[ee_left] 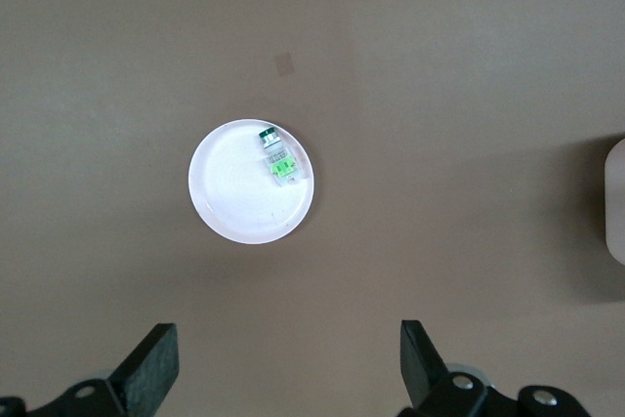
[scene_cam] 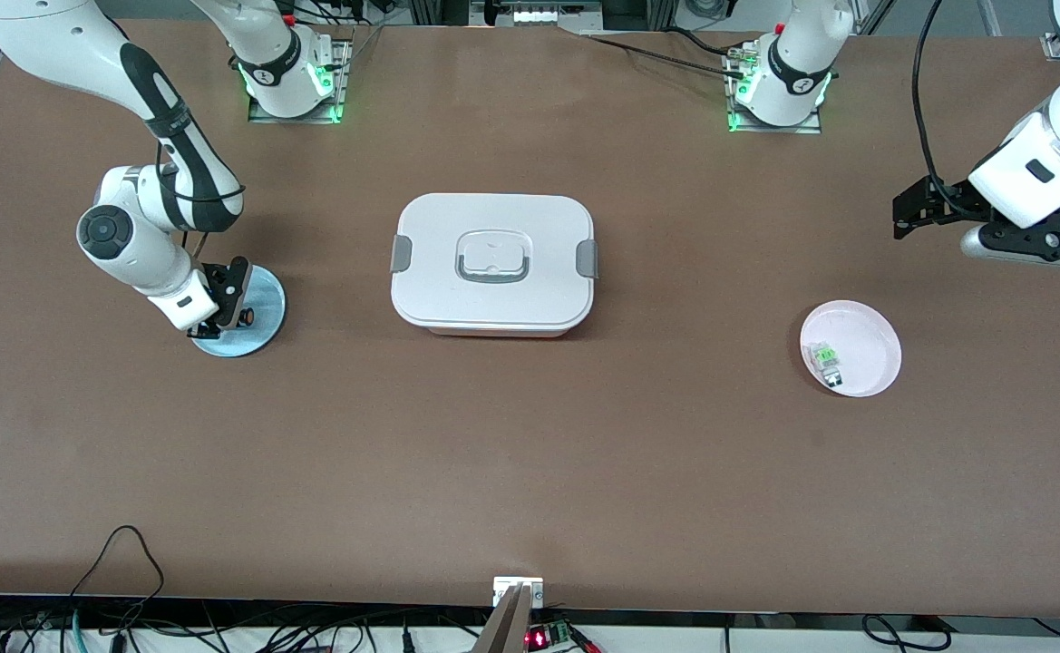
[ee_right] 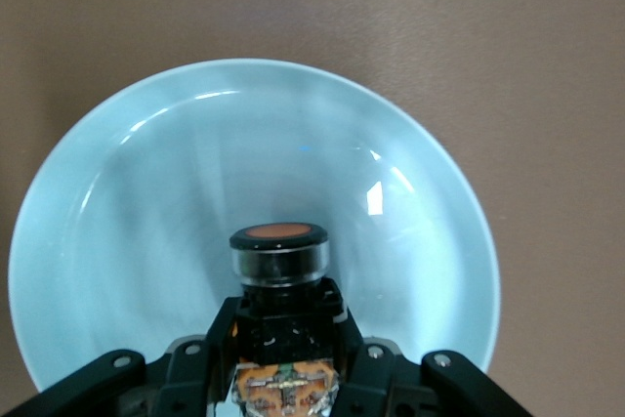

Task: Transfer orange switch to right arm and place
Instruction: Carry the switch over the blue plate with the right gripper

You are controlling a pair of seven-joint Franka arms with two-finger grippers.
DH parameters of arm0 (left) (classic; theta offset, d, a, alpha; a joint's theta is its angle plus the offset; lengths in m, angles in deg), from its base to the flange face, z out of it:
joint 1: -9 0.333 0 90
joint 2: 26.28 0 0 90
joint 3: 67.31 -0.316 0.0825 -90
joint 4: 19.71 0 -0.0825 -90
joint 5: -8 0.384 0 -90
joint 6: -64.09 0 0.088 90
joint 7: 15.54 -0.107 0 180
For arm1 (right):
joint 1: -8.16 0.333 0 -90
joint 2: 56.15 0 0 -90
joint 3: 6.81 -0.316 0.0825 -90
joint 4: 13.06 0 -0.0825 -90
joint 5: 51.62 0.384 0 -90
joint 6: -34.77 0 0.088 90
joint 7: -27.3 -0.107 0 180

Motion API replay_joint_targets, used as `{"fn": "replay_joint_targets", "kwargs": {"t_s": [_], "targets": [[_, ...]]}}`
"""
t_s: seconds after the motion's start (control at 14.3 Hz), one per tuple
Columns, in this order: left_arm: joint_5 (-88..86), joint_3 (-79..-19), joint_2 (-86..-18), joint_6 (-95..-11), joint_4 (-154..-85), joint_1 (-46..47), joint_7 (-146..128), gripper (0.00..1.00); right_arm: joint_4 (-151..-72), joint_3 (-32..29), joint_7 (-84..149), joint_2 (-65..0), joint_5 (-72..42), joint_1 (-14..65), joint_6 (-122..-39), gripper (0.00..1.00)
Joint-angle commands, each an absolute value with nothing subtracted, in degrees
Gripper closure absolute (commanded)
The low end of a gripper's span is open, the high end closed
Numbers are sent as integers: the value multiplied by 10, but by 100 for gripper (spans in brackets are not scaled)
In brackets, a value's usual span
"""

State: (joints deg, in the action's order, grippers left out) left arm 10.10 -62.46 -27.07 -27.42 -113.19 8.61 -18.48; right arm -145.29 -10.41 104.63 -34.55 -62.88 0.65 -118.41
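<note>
My right gripper [scene_cam: 238, 308] is shut on the orange switch [scene_cam: 246, 316], a small black cylinder with an orange end, and holds it just over the light blue plate [scene_cam: 257, 337] toward the right arm's end of the table. In the right wrist view the orange switch [ee_right: 279, 256] sits between the fingers [ee_right: 205, 339] with its orange end in view. My left gripper [scene_cam: 910, 213] is open and empty, up over the table near the left arm's end, above bare table beside the pink plate [scene_cam: 870, 331].
A white lidded box [scene_cam: 493, 263] with a grey handle stands mid-table. The pink plate [ee_left: 229, 202] holds a small clear-and-green component [ee_left: 277, 157], which also shows in the front view [scene_cam: 826, 359]. Cables run along the table's near edge.
</note>
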Motion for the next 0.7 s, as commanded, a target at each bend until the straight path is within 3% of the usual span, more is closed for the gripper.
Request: {"fn": "replay_joint_targets", "kwargs": {"t_s": [0.0,0.07,0.14,0.42,0.63], "targets": [[92,-619,-272,-265,-1109,83,-190,0,-1473,-108,1045,-355,-626,0,-1193,61],[92,-620,-272,-264,-1109,83,-190,0,-1472,-108,1029,-358,-625,0,-1190,23],[93,-620,-272,-263,-1109,84,-190,0,-1472,-108,1013,-367,-624,0,-1177,0],[93,-620,-272,-262,-1109,84,-190,0,-1460,-131,943,-429,-617,2,-1118,0],[94,-620,-274,-264,-1108,84,-190,0,-1362,-153,928,-442,-548,3,-1013,0]]}}
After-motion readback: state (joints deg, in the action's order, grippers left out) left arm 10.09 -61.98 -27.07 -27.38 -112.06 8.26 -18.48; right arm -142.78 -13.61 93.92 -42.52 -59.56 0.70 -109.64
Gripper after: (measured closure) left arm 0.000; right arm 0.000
